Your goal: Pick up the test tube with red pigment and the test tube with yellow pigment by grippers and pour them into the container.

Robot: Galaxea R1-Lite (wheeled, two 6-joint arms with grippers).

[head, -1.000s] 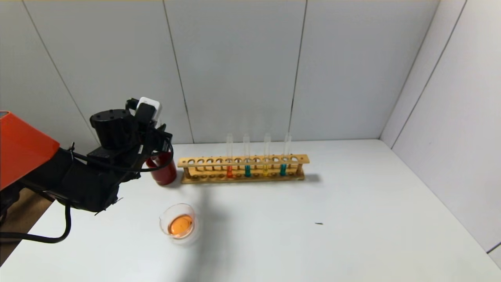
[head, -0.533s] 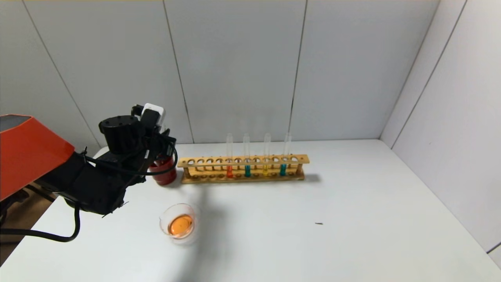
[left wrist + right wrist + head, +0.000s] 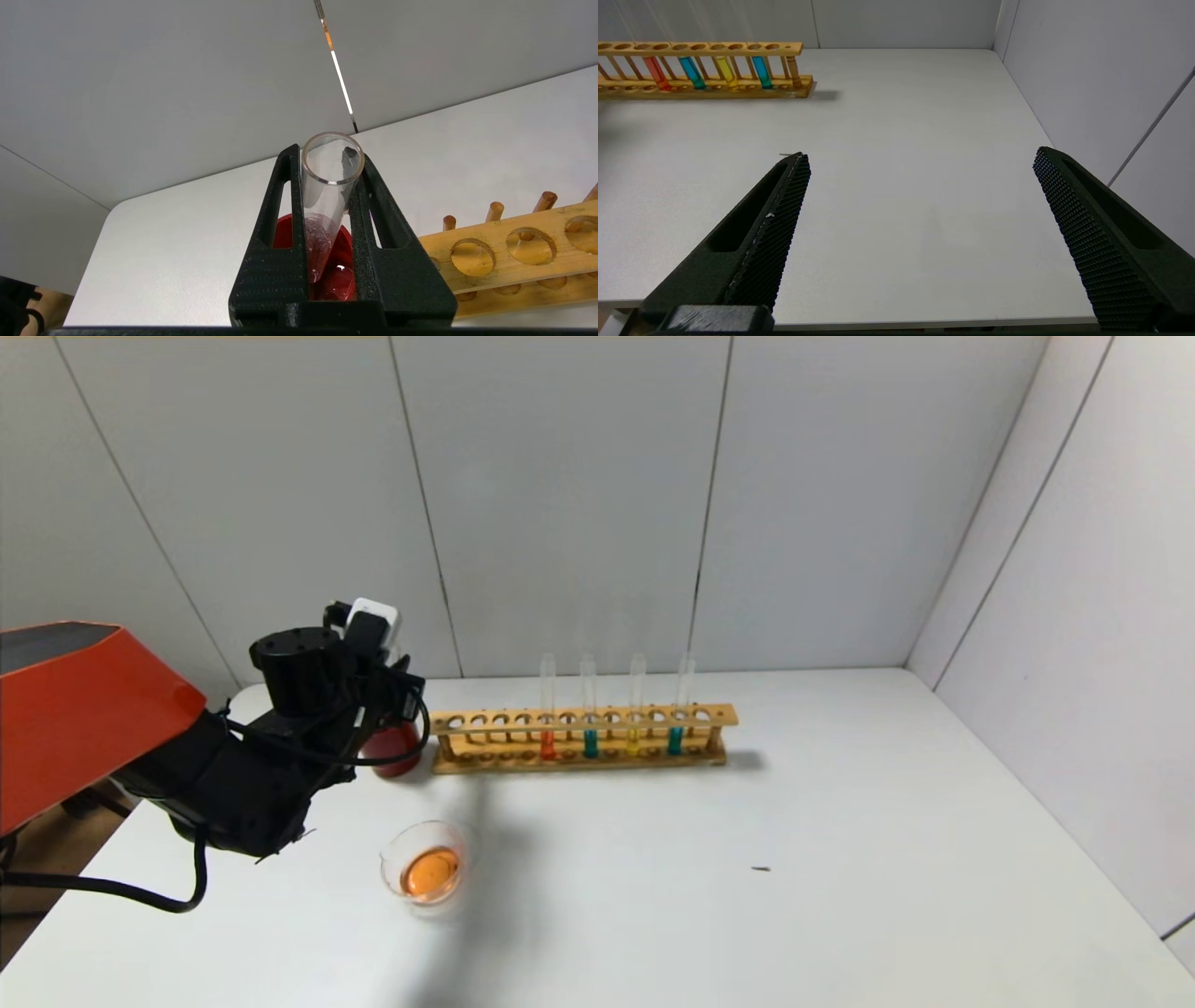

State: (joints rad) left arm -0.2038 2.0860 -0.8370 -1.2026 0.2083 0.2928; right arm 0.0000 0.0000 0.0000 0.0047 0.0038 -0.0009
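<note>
On the white counter (image 3: 747, 859) the wooden rack (image 3: 579, 739) stood along the back wall, and it carried four upright tubes: the test tube with red pigment (image 3: 547, 709), a teal tube (image 3: 589, 709), the test tube with yellow pigment (image 3: 636, 707) and a second teal tube (image 3: 679, 706). The left gripper (image 3: 327, 186) hung just to the left of the rack, above the dark red cup (image 3: 394, 751). Its fingers were clamped on an empty clear tube (image 3: 329, 186), whose rounded end pointed down into the cup. The container (image 3: 428, 868) with orange liquid stood nearer the robot, apart from this gripper. The right gripper (image 3: 920, 186) was over bare counter, well apart from the rack, with its fingers wide apart and holding nothing.
</note>
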